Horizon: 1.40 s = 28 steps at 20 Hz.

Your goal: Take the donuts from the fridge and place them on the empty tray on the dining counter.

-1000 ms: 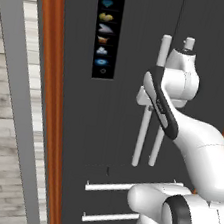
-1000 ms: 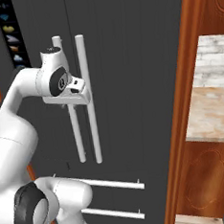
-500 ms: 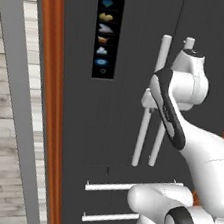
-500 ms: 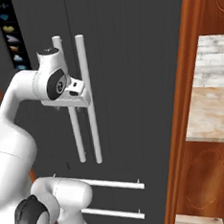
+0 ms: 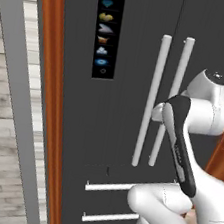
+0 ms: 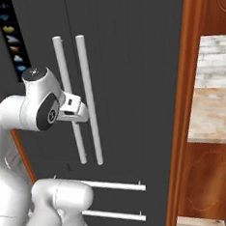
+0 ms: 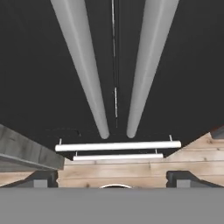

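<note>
Your claw (image 7: pixel 113 177) stands wide open, holding nothing; the fridge (image 6: pixel 129 60) is shut dead ahead, its two long door handles (image 7: pixel 83 65) just beyond the fingertips (image 7: pixel 43 178), donuts presumably behind the doors; close off-centre and you risk pinching both handles, or slipping off one.

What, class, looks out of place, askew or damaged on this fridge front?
Nothing stands out. The fridge doors are shut and flush, the two long vertical handles hang straight and parallel, and the two drawer handles below lie level. The open gripper faces the handles, touching neither.
</note>
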{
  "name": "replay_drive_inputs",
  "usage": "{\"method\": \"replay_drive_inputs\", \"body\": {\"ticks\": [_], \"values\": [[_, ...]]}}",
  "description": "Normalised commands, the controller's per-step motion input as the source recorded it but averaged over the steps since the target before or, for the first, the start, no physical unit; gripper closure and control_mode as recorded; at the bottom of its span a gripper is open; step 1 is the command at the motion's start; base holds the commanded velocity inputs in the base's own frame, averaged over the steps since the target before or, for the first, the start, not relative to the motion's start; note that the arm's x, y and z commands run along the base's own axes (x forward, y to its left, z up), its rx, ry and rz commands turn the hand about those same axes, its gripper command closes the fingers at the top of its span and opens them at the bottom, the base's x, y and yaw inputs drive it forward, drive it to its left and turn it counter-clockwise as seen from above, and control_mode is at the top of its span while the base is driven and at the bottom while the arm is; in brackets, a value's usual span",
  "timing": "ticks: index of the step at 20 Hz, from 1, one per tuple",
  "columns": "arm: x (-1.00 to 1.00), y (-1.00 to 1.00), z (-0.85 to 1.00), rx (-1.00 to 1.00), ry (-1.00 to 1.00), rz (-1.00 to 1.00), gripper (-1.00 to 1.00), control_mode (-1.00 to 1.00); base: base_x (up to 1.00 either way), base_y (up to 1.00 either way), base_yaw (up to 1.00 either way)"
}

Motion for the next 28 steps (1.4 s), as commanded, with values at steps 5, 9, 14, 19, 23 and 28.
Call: {"method": "replay_drive_inputs", "body": {"ticks": [5, 9, 14, 19, 23, 28], "values": [[-0.29, -0.09, -0.02, 0.0, -0.17, -0.02, -1.0, -1.0, 0.0, 0.0, 0.0], [-0.21, -0.14, 0.0, 0.0, -0.05, 0.0, -1.0, -1.0, 0.0, 0.0, 0.0], [-0.1, -0.02, 0.0, 0.0, -0.02, 0.0, -1.0, -1.0, 0.0, 0.0, 0.0], [-0.02, -0.01, 0.0, 0.0, 0.0, -0.01, -1.0, -1.0, 0.0, 0.0, 0.0], [-0.04, -0.07, 0.0, 0.0, -0.02, 0.0, -1.0, -1.0, 0.0, 0.0, 0.0], [-0.02, -0.01, 0.0, 0.0, -0.01, 0.0, -1.0, 1.0, -0.43, -0.12, 0.0]]}}
